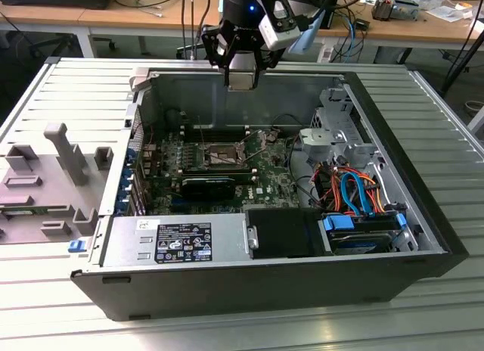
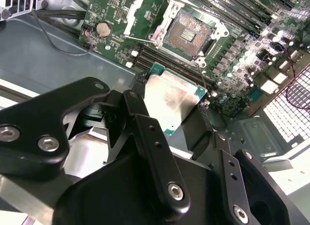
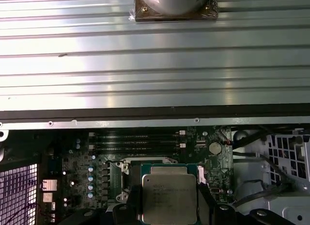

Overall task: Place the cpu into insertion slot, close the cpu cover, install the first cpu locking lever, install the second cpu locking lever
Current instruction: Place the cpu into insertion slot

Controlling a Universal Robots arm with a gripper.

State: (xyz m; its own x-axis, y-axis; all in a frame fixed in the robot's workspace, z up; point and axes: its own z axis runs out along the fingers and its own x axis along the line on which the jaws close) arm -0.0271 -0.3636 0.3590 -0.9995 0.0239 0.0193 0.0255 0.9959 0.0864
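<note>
Second wrist view: the jaws grip one cpu [image 2: 174, 101], held apart from one open insertion slot [image 2: 188, 35]

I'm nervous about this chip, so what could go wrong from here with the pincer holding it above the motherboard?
The pincer grips the cpu only by its edges; a slip could drop it on the exposed contacts of the open insertion slot. The raised cpu cover beside the slot might snag the descent.
</note>
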